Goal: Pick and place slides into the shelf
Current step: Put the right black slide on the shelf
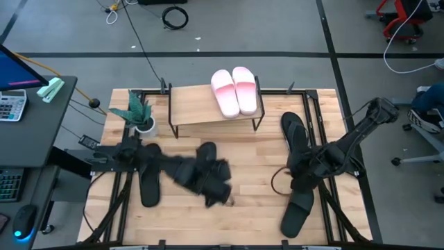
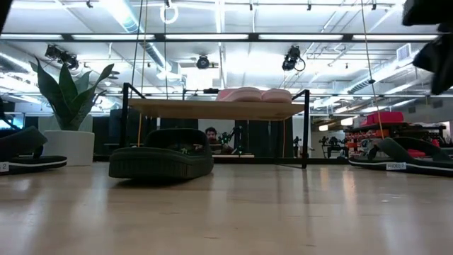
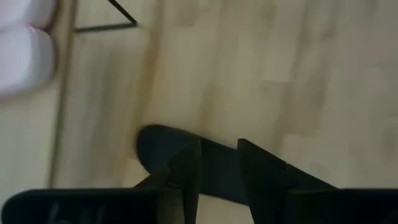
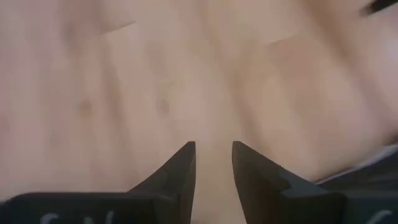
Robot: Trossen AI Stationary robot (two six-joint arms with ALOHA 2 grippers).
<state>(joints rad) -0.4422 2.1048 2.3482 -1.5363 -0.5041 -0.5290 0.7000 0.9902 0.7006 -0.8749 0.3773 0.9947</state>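
A black slide [image 2: 161, 161] lies on the table nearest the low camera, below the left gripper [image 3: 217, 165], whose fingers are slightly apart. Two pink slides [image 1: 235, 90] already sit on the shelf [image 1: 194, 104]; the black ones remain on the table. The right gripper [image 4: 213, 163] hovers, empty, fingers narrowly apart.
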